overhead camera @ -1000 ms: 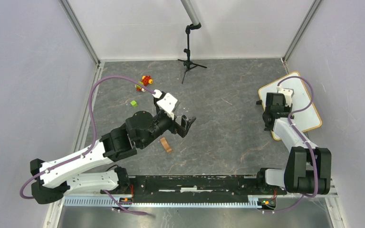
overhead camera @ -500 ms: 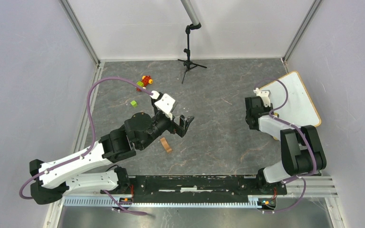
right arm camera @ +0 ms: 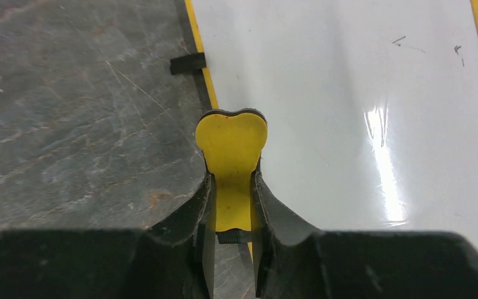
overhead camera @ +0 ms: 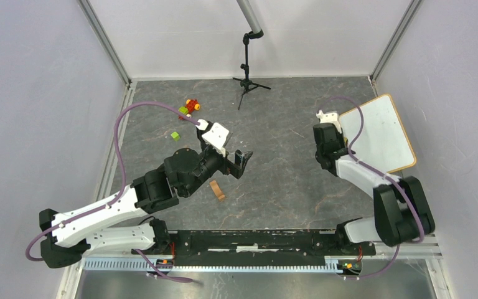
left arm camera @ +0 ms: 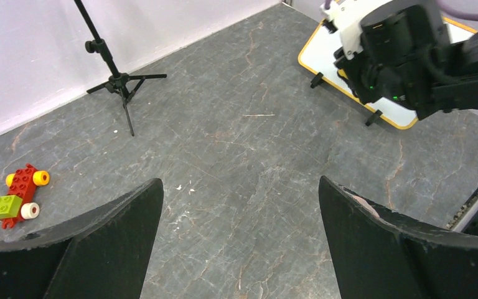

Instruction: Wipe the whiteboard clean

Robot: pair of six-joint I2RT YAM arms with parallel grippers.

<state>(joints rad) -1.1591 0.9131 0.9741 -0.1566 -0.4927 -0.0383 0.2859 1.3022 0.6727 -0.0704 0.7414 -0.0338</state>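
Our right claw [right arm camera: 231,182], gripping a yellow eraser [right arm camera: 231,137], had drawn back to the left edge of the whiteboard [overhead camera: 379,134] on the tabletop [overhead camera: 274,174]; we judged erasing nearly done. Our left claw [left arm camera: 239,182] stayed wide, well left of it.

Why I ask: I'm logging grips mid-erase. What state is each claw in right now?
Left claw: open, holding nothing.
Right claw: shut on a yellow pad at the whiteboard's edge.
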